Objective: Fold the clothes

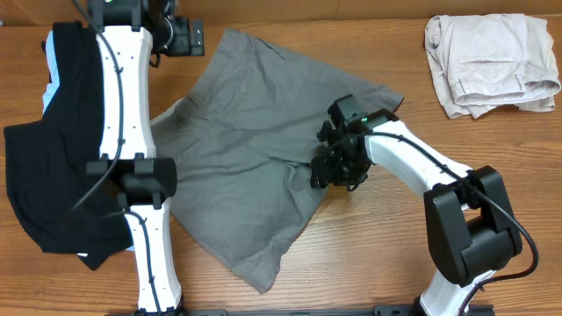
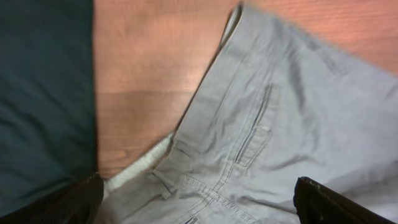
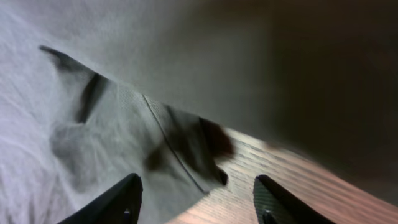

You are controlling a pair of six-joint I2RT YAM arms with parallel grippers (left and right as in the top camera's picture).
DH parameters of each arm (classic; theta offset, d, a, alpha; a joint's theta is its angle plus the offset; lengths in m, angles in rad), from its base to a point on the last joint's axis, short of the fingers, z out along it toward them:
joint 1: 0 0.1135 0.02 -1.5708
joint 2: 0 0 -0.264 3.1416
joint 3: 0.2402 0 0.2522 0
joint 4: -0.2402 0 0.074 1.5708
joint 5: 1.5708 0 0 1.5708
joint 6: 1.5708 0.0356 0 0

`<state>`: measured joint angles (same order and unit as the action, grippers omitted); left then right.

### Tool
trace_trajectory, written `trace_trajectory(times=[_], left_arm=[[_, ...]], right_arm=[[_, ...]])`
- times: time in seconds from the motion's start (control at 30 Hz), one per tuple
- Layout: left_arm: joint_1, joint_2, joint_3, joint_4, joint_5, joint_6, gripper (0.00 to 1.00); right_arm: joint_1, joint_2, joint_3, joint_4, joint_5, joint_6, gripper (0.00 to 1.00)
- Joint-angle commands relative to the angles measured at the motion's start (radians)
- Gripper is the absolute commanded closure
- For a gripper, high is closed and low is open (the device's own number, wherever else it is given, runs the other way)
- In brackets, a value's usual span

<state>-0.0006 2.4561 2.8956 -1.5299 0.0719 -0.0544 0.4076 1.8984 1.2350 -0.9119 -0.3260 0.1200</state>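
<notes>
Closest to me, one leg hem of the grey shorts [image 1: 246, 140] points toward the front edge of the bench [image 1: 378, 263]. The shorts lie spread out in the middle of the bench, between my two arms. They are turned at an angle, so the waistband end runs up toward the far left.

A little farther in, my right hand [image 1: 338, 167] sits low at the shorts' right edge. Through its own camera I see its fingers [image 3: 115, 202] standing apart. A rumpled, shadowed bit of the cloth edge and a strip of bare wood lie just ahead of the gap. They pinch nothing that I can see.

On my left, a black garment [image 1: 44, 175] lies beside the shorts, partly under the left arm. In the left wrist view a band of bare wood separates the two.

Farther back, my left hand [image 1: 180, 35] is near the shorts' far-left corner. Its fingers [image 2: 336, 208] are spread wide with nothing between them. Its camera looks down on the back pocket [image 2: 255, 124] and on a sliver of pale lining [image 2: 134, 171] showing at the waistband.

Farthest off, in the far right corner, a pair of beige shorts [image 1: 492, 61] lies folded, well apart from the grey pair.
</notes>
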Motion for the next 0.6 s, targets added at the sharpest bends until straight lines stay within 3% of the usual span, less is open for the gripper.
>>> trace_trajectory(times=[0.0, 0.23, 0.43, 0.5, 0.57], left_arm=[[-0.011, -0.039, 0.014, 0.003, 0.007, 0.051, 0.00], [-0.015, -0.043, 0.013, -0.002, 0.007, 0.061, 0.00], [-0.021, -0.043, 0.013, -0.006, 0.007, 0.079, 0.00], [-0.023, -0.043, 0.013, -0.006, 0.007, 0.079, 0.00], [-0.023, -0.043, 0.013, -0.006, 0.007, 0.080, 0.00]], right_arm=[[-0.002, -0.030, -0.031, 0.035, -0.005, 0.014, 0.44], [0.013, -0.030, -0.072, 0.043, -0.019, 0.006, 0.55], [0.029, -0.030, -0.080, 0.048, -0.063, 0.007, 0.78], [0.029, -0.030, -0.080, 0.050, -0.070, 0.009, 0.96], [0.027, -0.031, -0.075, 0.032, -0.068, 0.011, 0.96]])
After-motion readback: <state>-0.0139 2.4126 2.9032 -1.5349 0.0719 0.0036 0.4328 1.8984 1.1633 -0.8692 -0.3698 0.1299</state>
